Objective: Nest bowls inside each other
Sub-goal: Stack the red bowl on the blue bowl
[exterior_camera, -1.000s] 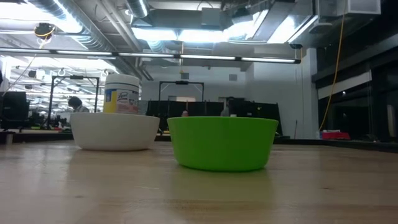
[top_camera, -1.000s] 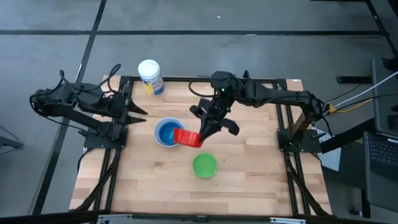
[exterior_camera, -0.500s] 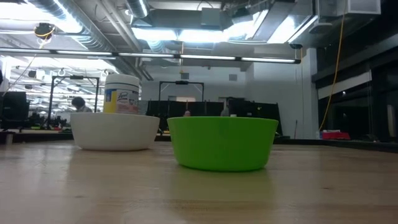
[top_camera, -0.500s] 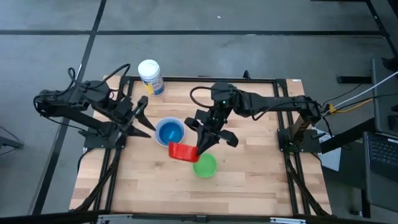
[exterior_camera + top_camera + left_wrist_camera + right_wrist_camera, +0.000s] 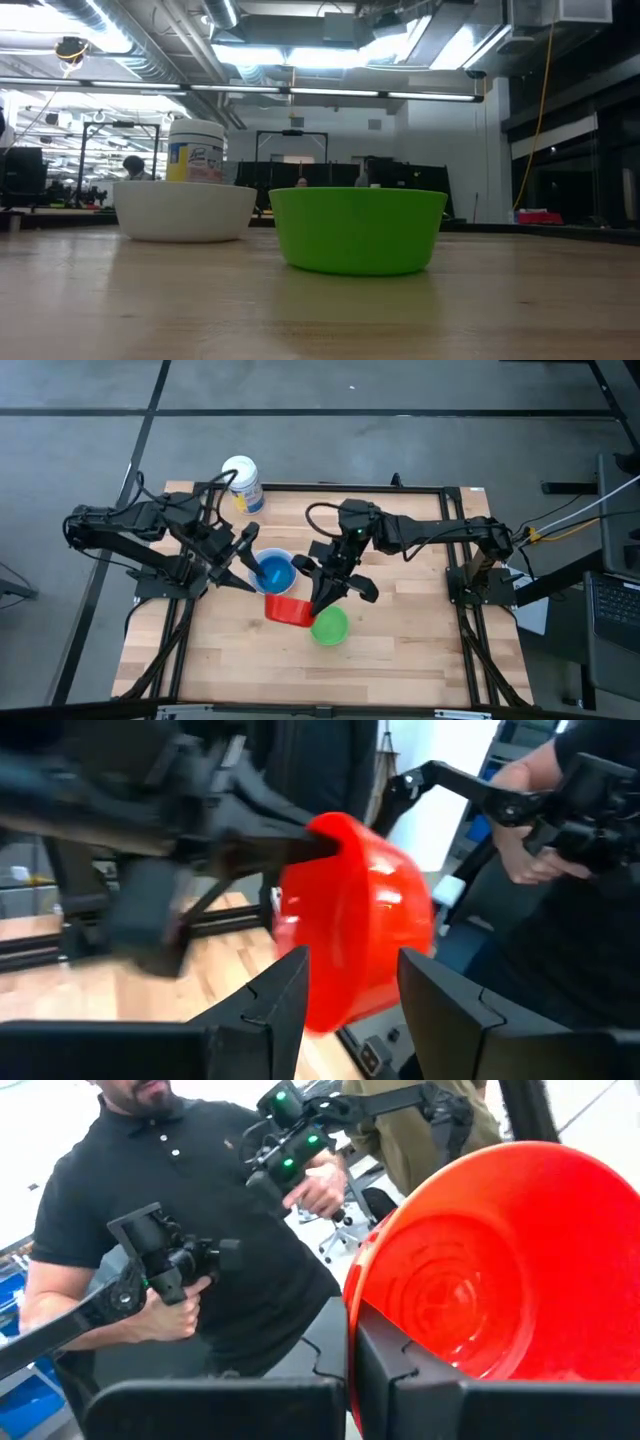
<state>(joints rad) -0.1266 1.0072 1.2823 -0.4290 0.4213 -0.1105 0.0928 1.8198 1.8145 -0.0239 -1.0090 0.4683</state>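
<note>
The red bowl hangs on its side above the table, my right gripper shut on it, just left of the green bowl. That green bowl rests on its base on the wood. Behind it stands the white bowl, also on its base, with a blue bowl inside. My left gripper is open at the white bowl's left side and touches nothing. In the left wrist view the red bowl shows beyond its fingers. Neither gripper shows in the low view. My right gripper pinches the red bowl's rim, one finger inside the bowl and one outside. The fingers come about level from the table's right side. The bowl is lifted clear and tipped on its side, its hollow facing my right wrist.
A white-lidded container stands at the table's far left corner. Bare wood lies toward the near edge. People holding hand controllers stand in the room beyond the table.
My right gripper has carried the red bowl from beside the white bowl toward the table's near edge and a little left, ending next to the green bowl; the bowl stays on its side, clear of the table. My left gripper has swung toward the table's right, up to the white bowl.
</note>
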